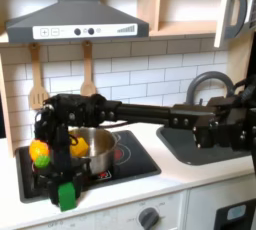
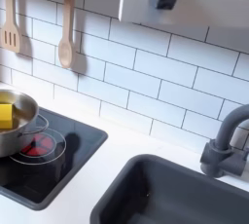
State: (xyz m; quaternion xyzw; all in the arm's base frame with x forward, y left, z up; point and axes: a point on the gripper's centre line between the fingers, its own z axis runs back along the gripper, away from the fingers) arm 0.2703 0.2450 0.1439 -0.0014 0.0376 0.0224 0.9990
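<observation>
In the first exterior view the pincer (image 1: pixel 48 181) hangs at the end of the black arm (image 1: pixel 150 114), which reaches across from the first exterior view's right. It points down at the hob's front edge, in front of the metal pot (image 1: pixel 92 150). Its fingers are partly open, with a green block between them.

An orange-yellow fruit (image 1: pixel 39 153) sits at the pot's left edge, clear of the fingertips. The green block's low position at the hob's edge explains why the arm bends so steeply down at the wrist.

Inside the pot lies a yellow piece (image 1: pixel 77 145), which shows also in the second exterior view (image 2: pixel 6 114). The pot stands on the black hob (image 1: pixel 130 159), over the red burner ring (image 2: pixel 37 146), as a pot normally would.

The green block (image 1: pixel 66 196) is held between the pincer's fingers just in front of the hob, apart from the pot.

Two wooden utensils (image 1: pixel 38 82) hang on the tiled wall, out of the arm's way. On the first exterior view's right are the dark sink (image 2: pixel 185 194) and its curved tap (image 2: pixel 226 140).
</observation>
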